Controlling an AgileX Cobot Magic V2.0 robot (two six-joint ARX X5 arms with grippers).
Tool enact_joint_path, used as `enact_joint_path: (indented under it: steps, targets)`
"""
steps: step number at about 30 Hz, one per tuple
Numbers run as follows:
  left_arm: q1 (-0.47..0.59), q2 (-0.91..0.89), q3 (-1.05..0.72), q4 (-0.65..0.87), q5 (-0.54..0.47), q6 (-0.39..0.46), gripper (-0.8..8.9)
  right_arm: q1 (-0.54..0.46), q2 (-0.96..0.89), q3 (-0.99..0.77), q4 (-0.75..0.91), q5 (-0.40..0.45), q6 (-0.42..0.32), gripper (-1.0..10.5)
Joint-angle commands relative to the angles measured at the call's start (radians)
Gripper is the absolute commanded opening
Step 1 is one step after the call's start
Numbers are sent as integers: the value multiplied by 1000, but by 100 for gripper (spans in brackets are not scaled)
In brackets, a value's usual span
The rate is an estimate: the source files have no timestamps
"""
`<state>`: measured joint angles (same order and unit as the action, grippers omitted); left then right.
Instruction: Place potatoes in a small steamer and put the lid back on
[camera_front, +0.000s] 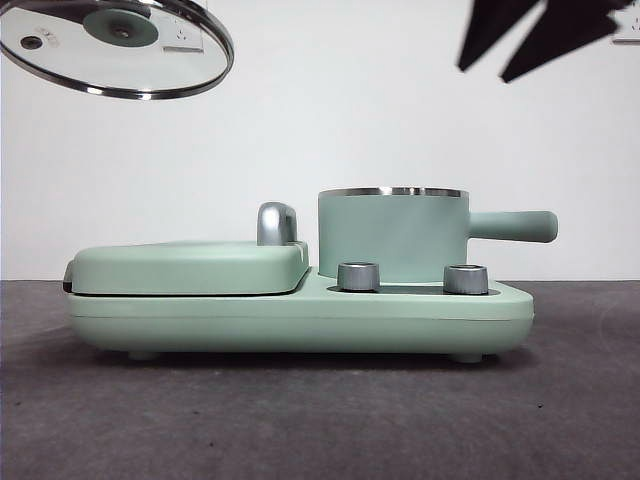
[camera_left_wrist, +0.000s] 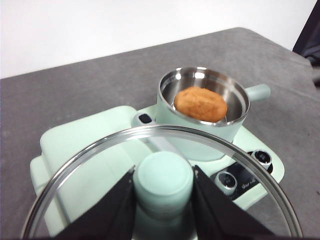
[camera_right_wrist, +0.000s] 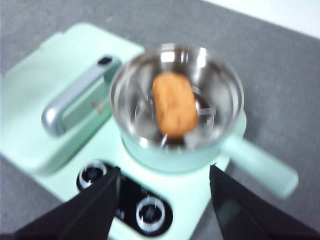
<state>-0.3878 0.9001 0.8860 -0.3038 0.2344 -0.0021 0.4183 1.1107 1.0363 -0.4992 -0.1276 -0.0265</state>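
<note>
The orange-brown potato (camera_left_wrist: 200, 103) (camera_right_wrist: 174, 104) lies inside the small steamer (camera_front: 392, 235) (camera_left_wrist: 202, 107) (camera_right_wrist: 177, 107), a mint-green pot with a steel rim and a side handle, standing on the appliance. My left gripper (camera_left_wrist: 163, 186) is shut on the mint knob of the glass lid (camera_front: 115, 45) (camera_left_wrist: 160, 150), held high in the air at the upper left of the front view, off to the side of the pot. My right gripper (camera_right_wrist: 165, 192) (camera_front: 540, 35) hangs open and empty above the steamer, showing as a dark tip at the front view's top right.
The steamer sits on a mint-green appliance base (camera_front: 300, 315) with a flat hinged griddle cover (camera_front: 190, 265), a silver handle (camera_front: 275, 223) and two steel knobs (camera_front: 360, 276) (camera_front: 465, 278). A grey table (camera_front: 320, 420) surrounds it, with a white wall behind.
</note>
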Motion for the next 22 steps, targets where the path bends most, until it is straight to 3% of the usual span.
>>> enact_joint_path:
  steps: [1,9,22]
  targets:
    - [-19,3,14,67,6,-11,9,12,-67,-65,13,2,16,262]
    - [-89,76,14,197,6,-11,9,42,-299,-223,64,9,-39,262]
    - [-196,374,84,479,-10,-8,9,67,-526,-250,15,90,-56,254]
